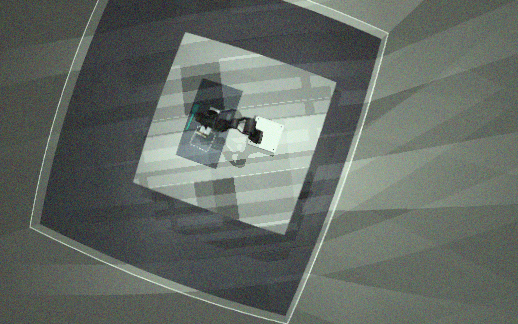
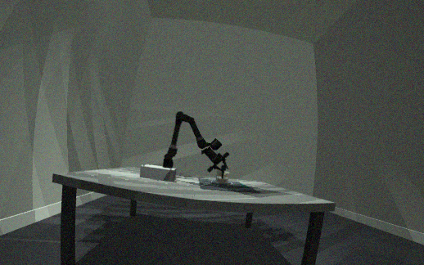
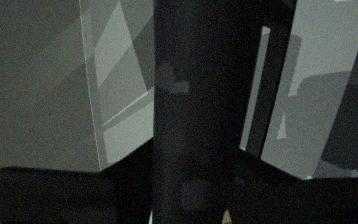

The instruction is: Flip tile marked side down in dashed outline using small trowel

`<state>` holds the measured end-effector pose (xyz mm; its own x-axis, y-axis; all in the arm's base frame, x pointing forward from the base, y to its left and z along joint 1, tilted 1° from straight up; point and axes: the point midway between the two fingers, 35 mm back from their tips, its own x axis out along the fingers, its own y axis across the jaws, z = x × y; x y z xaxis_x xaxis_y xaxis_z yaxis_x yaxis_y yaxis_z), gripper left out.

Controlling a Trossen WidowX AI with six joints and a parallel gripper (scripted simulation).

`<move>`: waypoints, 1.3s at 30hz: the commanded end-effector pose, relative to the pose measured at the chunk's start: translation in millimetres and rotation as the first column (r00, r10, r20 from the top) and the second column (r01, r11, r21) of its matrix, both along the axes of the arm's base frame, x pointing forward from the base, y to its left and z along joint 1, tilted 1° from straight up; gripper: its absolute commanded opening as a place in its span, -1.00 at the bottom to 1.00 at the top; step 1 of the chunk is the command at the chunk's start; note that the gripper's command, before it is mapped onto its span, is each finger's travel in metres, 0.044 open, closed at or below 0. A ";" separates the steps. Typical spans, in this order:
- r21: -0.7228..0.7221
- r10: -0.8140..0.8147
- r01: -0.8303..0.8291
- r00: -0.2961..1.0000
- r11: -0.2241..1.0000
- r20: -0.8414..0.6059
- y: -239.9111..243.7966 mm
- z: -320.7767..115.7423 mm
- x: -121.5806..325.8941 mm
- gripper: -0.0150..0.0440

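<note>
My gripper [image 1: 205, 121] [image 2: 223, 168] [image 3: 187, 142] is low over the mat [image 1: 221, 92] [image 2: 206, 184], shut on the trowel. The trowel's dark handle [image 3: 195, 100] stands between the fingers and fills the middle of the wrist view; its blade cannot be made out. The tile [image 1: 203, 134] [image 2: 222, 180] is a small pale shape just below the gripper and appears tilted up, at the upper side of the dashed outline [image 1: 199, 148]. Which face is marked cannot be told. The tile's contact with the blade is hidden.
A teal strip [image 1: 191, 119] lies along the mat's left edge. A small pale object [image 1: 214, 110] shows beside the arm. The arm's white base box [image 1: 272, 134] [image 2: 152, 172] stands on the table [image 1: 266, 200] [image 2: 119, 186]. Striped shadows cross the table.
</note>
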<state>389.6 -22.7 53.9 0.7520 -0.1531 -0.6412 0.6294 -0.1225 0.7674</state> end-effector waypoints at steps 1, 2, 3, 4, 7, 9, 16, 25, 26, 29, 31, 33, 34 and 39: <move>-0.003 -0.009 0.010 1.000 1.000 0.024 1.4 6.2 6.0 -0.49; -0.003 -0.009 0.010 1.000 1.000 0.024 1.4 6.2 6.0 -0.49; -0.003 -0.009 0.010 1.000 1.000 0.024 1.4 6.2 6.0 -0.49; -0.003 -0.009 0.010 1.000 1.000 0.024 1.4 6.2 6.0 -0.49; -0.003 -0.009 0.009 1.000 1.000 0.024 4.6 4.7 6.7 -0.49; -0.002 -0.009 0.009 1.000 1.000 0.024 9.2 2.1 7.7 -0.49; -0.001 -0.009 0.009 1.000 1.000 0.024 22.8 -9.4 10.7 -0.49; 0.000 -0.010 0.010 1.000 1.000 0.022 21.5 -14.2 11.9 -0.49; -0.001 -0.010 0.010 1.000 1.000 0.021 15.7 -10.7 11.4 -0.49; -0.001 -0.010 0.010 1.000 1.000 0.020 -1.4 0.1 9.0 -0.49; -0.002 -0.010 0.010 1.000 1.000 0.020 -12.7 7.3 6.7 -0.49; -0.005 -0.009 0.009 1.000 1.000 0.020 -23.4 14.2 3.7 -0.49; -0.007 -0.008 0.008 1.000 1.000 0.019 -28.4 17.5 2.1 -0.49; -0.012 -0.007 0.007 1.000 1.000 0.023 -51.4 33.2 -7.0 -0.49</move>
<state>384.2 -59.2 68.0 0.7473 -0.1668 -0.6432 0.6307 -0.1267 0.7657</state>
